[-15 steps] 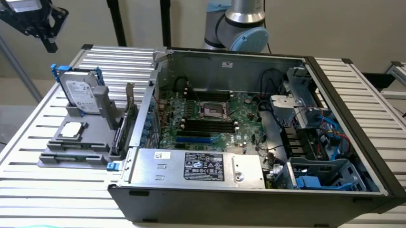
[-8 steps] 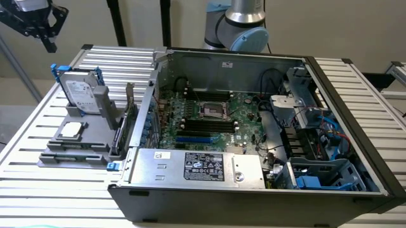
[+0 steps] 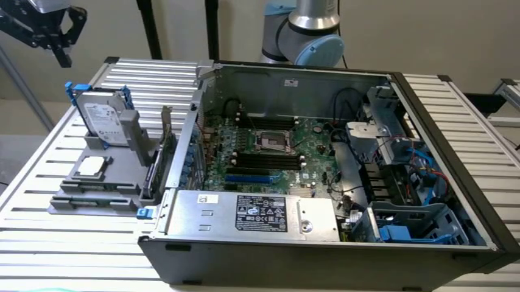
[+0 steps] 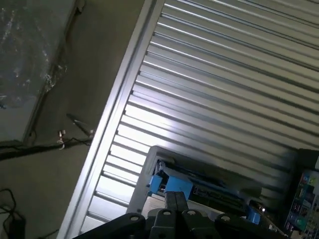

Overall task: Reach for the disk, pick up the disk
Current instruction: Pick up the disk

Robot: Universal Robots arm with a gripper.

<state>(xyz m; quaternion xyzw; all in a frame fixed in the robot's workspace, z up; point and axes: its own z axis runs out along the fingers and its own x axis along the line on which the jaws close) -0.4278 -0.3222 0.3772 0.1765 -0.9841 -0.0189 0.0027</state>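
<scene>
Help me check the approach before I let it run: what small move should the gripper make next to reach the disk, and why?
Probably a short shift toward the exterior view's right. The gripper hangs above and to the exterior view's left of the disk, touching nothing. The disk stands upright in its grey holder, so lining up over its top edge seems to come first.

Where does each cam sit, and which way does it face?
Exterior view: off the arm, raised, looking down across the table at the open case, with the upright disk at the exterior view's left; shows the arm behind the case and the gripper up above the disk.
Wrist view: on the wrist, looking down past the gripper at the table edge, floor and disk top.
Shared: disk, table, gripper.
</scene>
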